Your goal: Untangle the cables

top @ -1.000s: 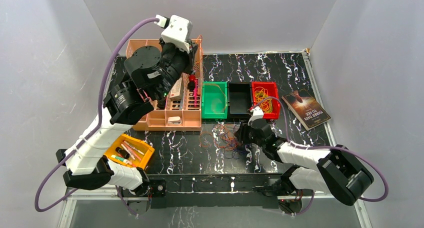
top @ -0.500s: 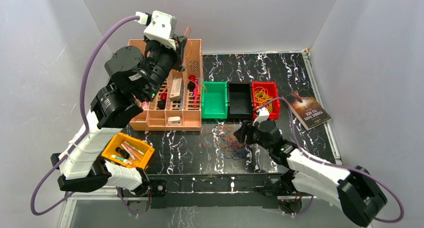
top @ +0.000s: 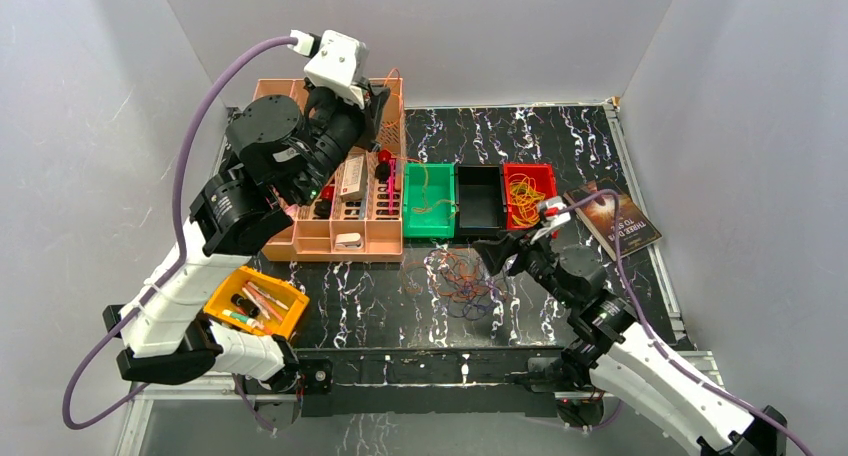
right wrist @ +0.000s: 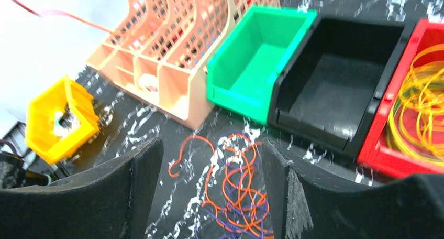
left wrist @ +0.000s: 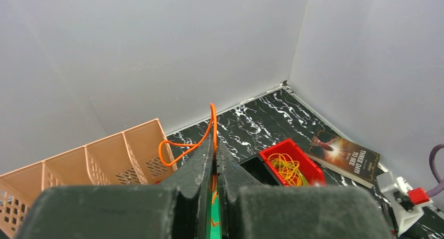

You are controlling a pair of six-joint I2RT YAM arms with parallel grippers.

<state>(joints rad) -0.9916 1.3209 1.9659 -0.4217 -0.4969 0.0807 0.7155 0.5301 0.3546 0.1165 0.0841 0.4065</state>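
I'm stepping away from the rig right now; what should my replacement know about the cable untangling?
Left gripper: shut on one thin orange cable loop, held high above the green plastic bin.
Right gripper: open, holding nothing, above the tangle of orange and dark cables on the table.
Done: yellow loops lie in the red plastic bin.
Left: bin the orange one, separate the tangle.

Bright, even light; right wrist view blurred

The cable tangle [top: 455, 281] lies before three bins [top: 480, 233], rack [top: 350, 244] left, book [top: 612, 219] right.
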